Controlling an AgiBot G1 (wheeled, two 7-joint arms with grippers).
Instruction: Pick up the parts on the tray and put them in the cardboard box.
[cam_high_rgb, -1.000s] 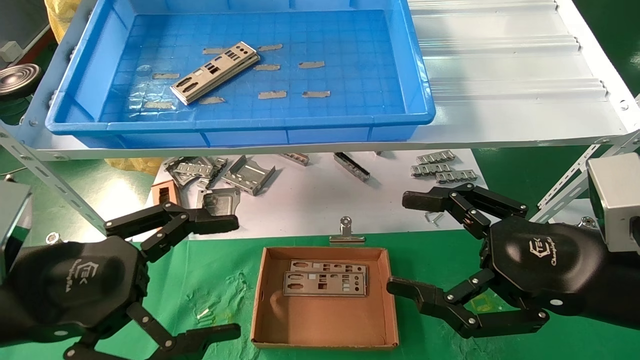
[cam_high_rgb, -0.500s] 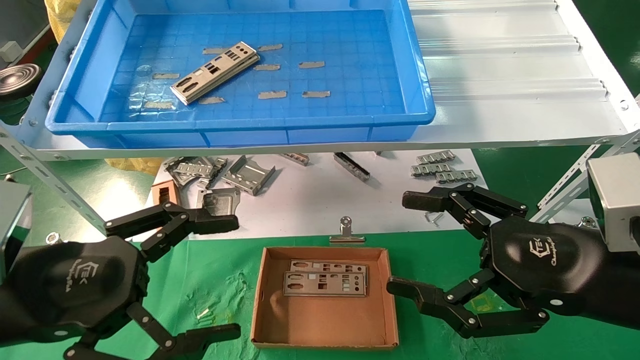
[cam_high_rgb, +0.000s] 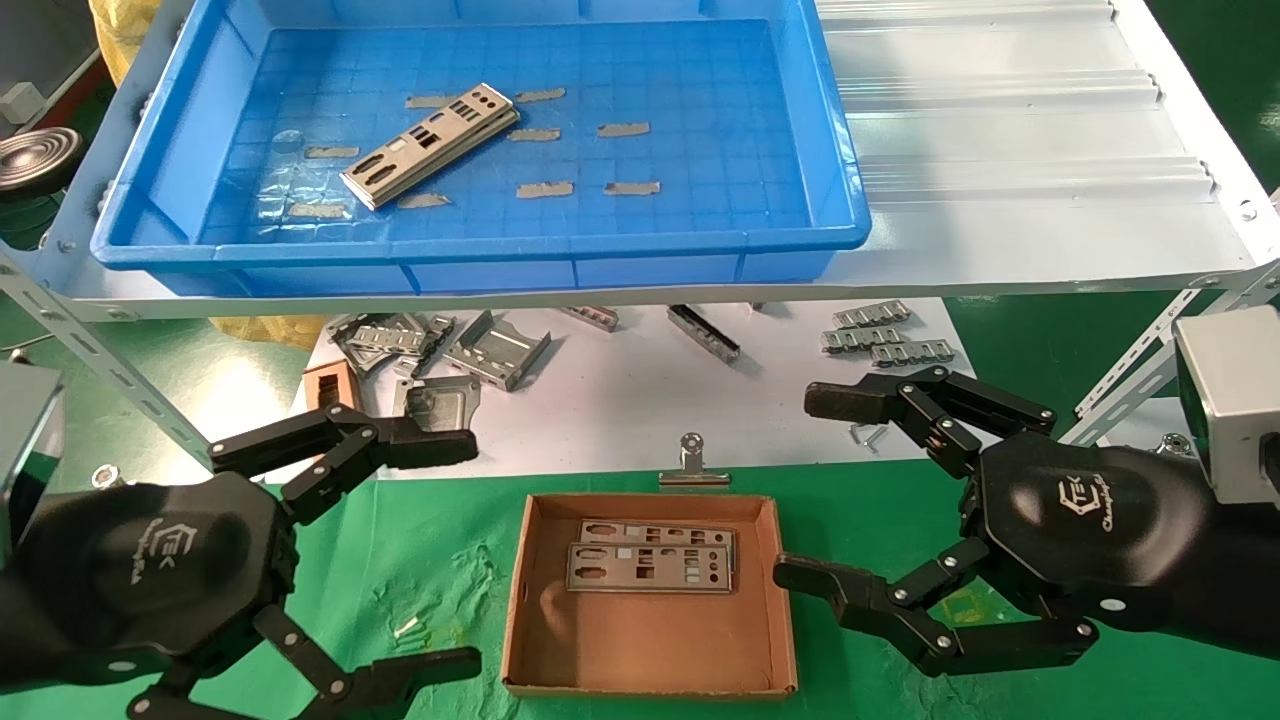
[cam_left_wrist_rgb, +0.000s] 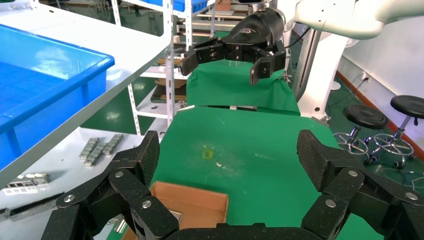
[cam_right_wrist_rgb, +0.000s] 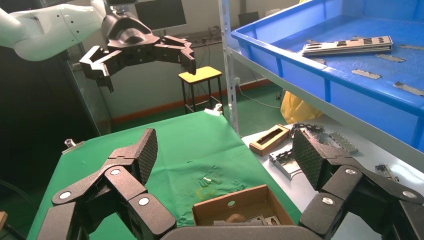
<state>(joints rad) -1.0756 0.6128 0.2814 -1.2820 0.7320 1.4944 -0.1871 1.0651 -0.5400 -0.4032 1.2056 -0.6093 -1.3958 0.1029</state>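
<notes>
Silver-grey punched plates (cam_high_rgb: 430, 146) lie stacked aslant in the left middle of the blue tray (cam_high_rgb: 480, 248) on the upper shelf; they also show in the right wrist view (cam_right_wrist_rgb: 347, 45). Two more plates (cam_high_rgb: 650, 560) lie in the brown cardboard box (cam_high_rgb: 650, 680) on the green cloth below. My left gripper (cam_high_rgb: 440, 550) is open and empty, left of the box. My right gripper (cam_high_rgb: 815, 490) is open and empty, right of the box. Each wrist view shows the box between the open fingers (cam_left_wrist_rgb: 187, 202) (cam_right_wrist_rgb: 240, 205).
Grey tape scraps (cam_high_rgb: 545, 188) dot the tray floor. Bent brackets (cam_high_rgb: 495, 350), ribbed strips (cam_high_rgb: 880, 335) and a brown frame block (cam_high_rgb: 328, 385) lie on the white sheet under the shelf. A metal clip (cam_high_rgb: 692, 465) sits behind the box. Shelf struts (cam_high_rgb: 100, 360) slant at both sides.
</notes>
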